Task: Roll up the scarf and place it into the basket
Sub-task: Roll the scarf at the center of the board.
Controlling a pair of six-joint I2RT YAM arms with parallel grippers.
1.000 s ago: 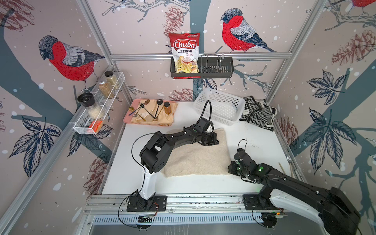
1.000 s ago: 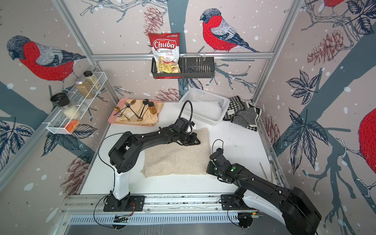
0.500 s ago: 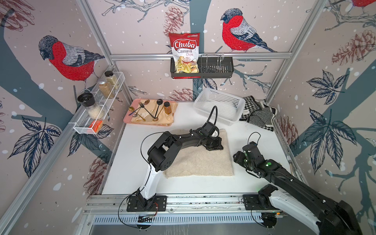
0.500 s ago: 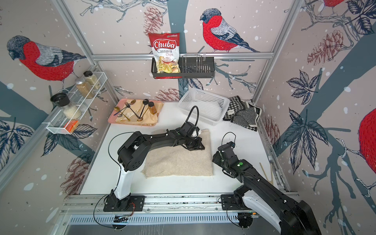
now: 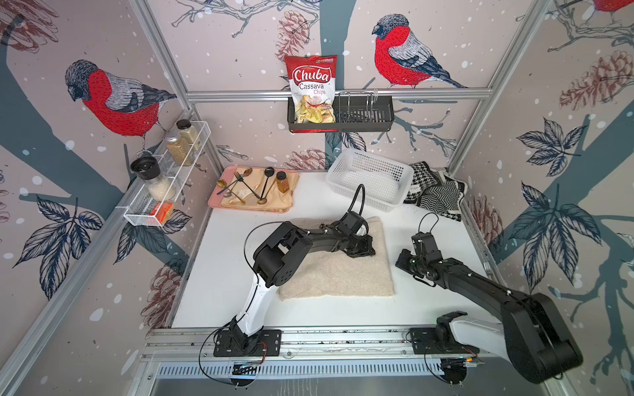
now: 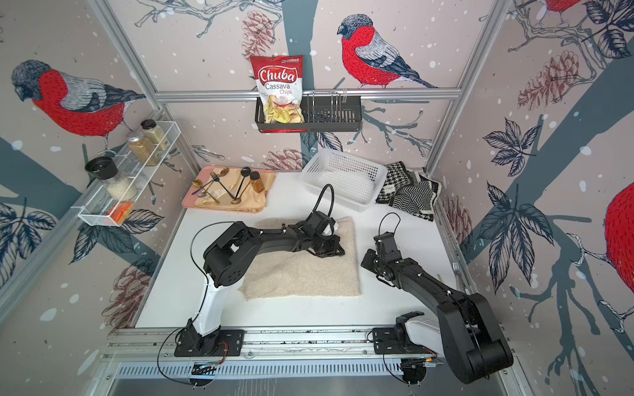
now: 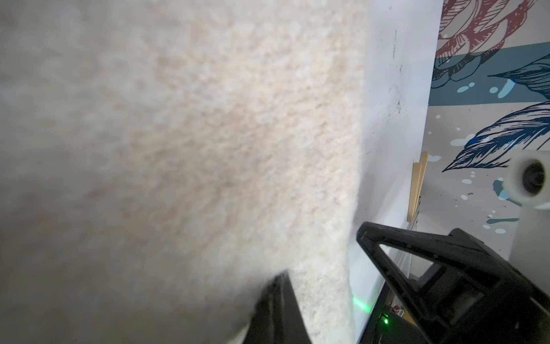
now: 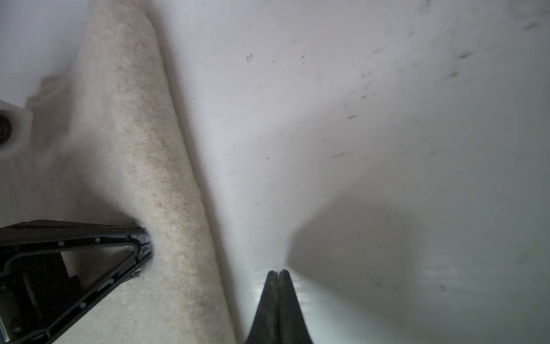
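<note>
Left wrist view showed your left gripper (image 7: 276,297) clenched into the scarf (image 7: 178,149), likely pinning it for rolling; it lay mid-frame in both top views. Just right, your right gripper (image 8: 276,275) moved clenched and empty over bare table (image 8: 357,119). The basket (image 5: 360,195) sat upper right of centre, apparently unobstructed, patterned cloths (image 5: 435,195) beside it.

Cream fuzzy scarf (image 5: 343,274) flat, unrolled, mid table (image 5: 223,274); white perforated basket (image 5: 360,196) upright behind it, apart.
</note>
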